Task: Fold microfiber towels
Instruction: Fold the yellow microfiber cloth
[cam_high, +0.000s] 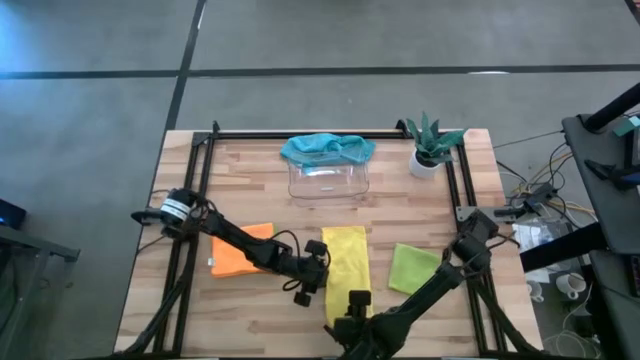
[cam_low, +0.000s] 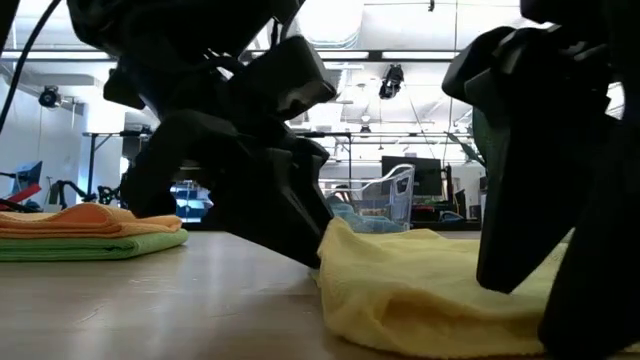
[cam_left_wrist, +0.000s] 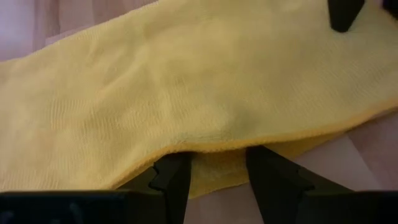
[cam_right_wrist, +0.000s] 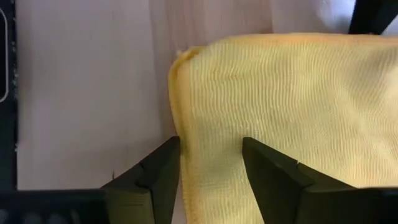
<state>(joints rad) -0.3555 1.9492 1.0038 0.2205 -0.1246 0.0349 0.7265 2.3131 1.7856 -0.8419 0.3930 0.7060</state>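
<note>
A yellow towel (cam_high: 345, 255), folded into a long strip, lies flat on the wooden table (cam_high: 250, 310) with its near end toward the near edge. My left gripper (cam_high: 312, 283) stands open at the strip's left edge, and the layered edge (cam_left_wrist: 211, 149) lies between its fingers. My right gripper (cam_high: 355, 303) stands open over the strip's near left corner (cam_right_wrist: 186, 68), pointing steeply down. An orange towel (cam_low: 90, 218) lies folded on a lime green one (cam_low: 100, 245) at the left. Another lime green towel (cam_high: 413, 268) lies at the right. A teal towel (cam_high: 328, 148) is draped over the clear tray. My left gripper has the yellow towel's left edge (cam_left_wrist: 217, 169) lying in the gap between its spread fingers, slanting down from the table's left; I cannot tell whether a finger touches the cloth. My right gripper's fingertips (cam_right_wrist: 264, 162) stand over the towel's near left corner from above; I cannot tell whether they touch it.
The clear plastic tray (cam_high: 330, 185) stands at the far middle and a small potted plant (cam_high: 432, 148) at the far right. Black frame rails (cam_high: 200, 170) run along the table's left, right and far sides. Bare wood lies along the near left.
</note>
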